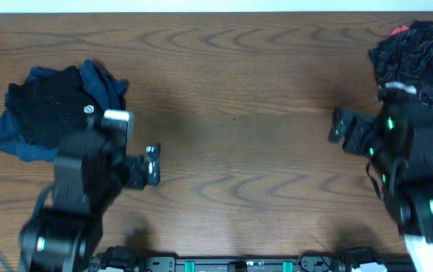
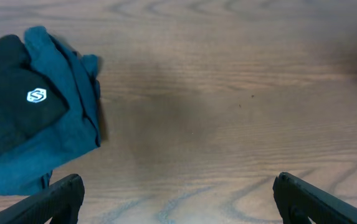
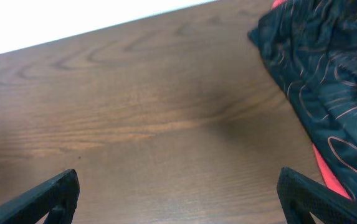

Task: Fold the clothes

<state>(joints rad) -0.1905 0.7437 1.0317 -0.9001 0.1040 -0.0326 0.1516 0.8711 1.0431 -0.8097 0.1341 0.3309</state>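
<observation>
The black shirt with a small white hexagon logo lies bunched at the table's far left, on top of a dark blue garment. It also shows at the left edge of the left wrist view. My left gripper is open and empty over bare wood, to the right of the shirt and apart from it; its fingers show in the left wrist view. My right gripper is open and empty on the right side, over bare wood in the right wrist view.
A black garment with thin red lines lies crumpled at the far right, partly under my right arm; it also shows in the right wrist view. The dark blue garment sticks out from under the shirt. The wooden table spans the view.
</observation>
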